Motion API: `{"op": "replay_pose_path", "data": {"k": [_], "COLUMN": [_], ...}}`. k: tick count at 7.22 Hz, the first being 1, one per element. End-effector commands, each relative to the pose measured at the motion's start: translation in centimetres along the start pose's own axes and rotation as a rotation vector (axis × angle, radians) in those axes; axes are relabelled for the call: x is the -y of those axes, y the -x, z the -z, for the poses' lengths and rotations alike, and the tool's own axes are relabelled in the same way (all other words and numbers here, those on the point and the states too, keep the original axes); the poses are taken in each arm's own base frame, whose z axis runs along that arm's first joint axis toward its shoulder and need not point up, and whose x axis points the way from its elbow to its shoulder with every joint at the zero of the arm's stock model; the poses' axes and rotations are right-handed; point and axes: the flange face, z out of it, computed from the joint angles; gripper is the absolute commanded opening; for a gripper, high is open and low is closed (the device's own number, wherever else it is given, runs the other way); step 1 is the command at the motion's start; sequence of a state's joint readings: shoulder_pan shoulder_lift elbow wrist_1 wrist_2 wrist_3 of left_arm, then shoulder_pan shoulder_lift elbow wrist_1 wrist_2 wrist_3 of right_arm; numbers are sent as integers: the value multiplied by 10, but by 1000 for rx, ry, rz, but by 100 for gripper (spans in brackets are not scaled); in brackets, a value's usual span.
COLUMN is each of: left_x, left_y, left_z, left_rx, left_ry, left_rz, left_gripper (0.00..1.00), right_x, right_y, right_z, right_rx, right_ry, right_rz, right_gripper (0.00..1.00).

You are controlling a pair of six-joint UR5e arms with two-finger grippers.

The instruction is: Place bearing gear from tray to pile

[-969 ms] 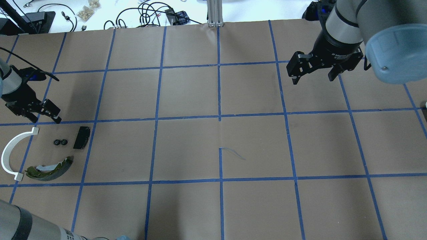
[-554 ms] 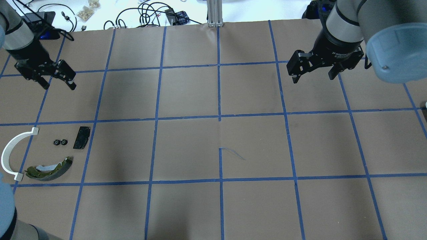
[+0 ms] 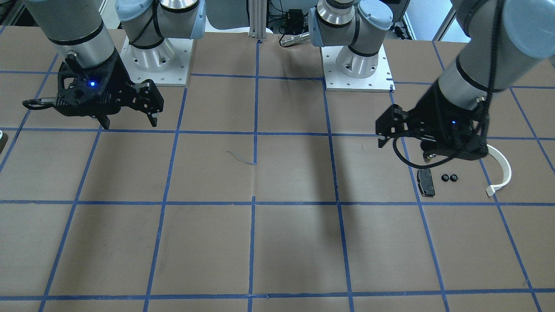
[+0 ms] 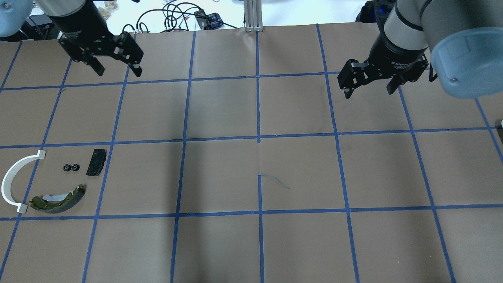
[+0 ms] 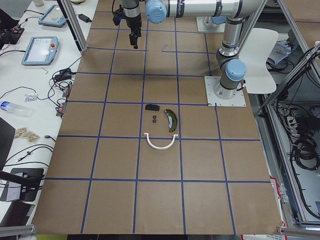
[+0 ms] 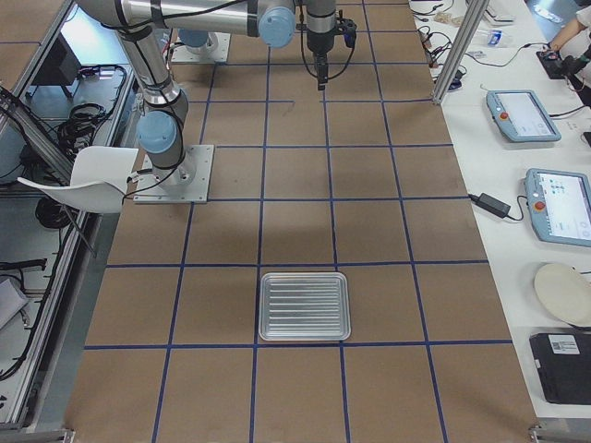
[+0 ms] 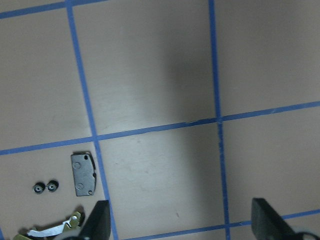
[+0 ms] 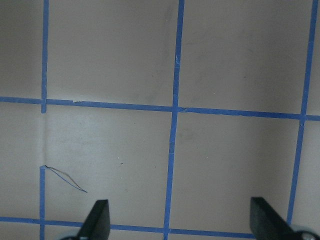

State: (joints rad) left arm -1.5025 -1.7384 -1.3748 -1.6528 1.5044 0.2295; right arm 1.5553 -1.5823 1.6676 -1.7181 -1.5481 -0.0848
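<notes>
Overhead exterior: left gripper (image 4: 118, 72) upper left, jaws apart, empty; right gripper (image 4: 369, 92) upper right, likewise; gears (image 4: 70, 168) lower left, between pad (image 4: 96, 162) and half-ring (image 4: 13, 179), above shoe (image 4: 59, 199).

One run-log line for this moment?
bearing gear lying beside black pad | left hand open, empty | right hand open, empty | tray empty

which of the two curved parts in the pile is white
The thin half-ring, the outermost part. The other curved one, the brake shoe, is olive and thicker.
</notes>
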Motion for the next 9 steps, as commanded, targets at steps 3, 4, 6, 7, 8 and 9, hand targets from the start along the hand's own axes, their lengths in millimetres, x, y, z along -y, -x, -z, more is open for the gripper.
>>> {"op": "replay_pose_path", "data": {"k": [3, 4, 6, 7, 8, 9], "left_x": [-36, -44, -49, -55, -61, -62], "left_y": [-49, -46, -17, -12, -15, -15], "left_z": [-31, -36, -26, -26, -28, -27], "left_rx": [79, 82, 82, 72, 86, 82], "left_ry": [83, 89, 45, 40, 47, 42], "left_rz": [-58, -55, 5, 36, 15, 16], "left_gripper": [100, 100, 100, 100, 100, 100], "right_x": [0, 1, 0, 0, 0, 1], "right_y": [0, -1, 0, -1, -1, 0], "right_z": [-3, 3, 0, -1, -1, 1], "right_rx": [2, 0, 0, 0, 1, 0], "right_ry": [5, -7, -1, -1, -3, -6], "right_rz": [0, 0, 1, 4, 0, 1], "right_gripper": [100, 100, 100, 100, 100, 100]}}
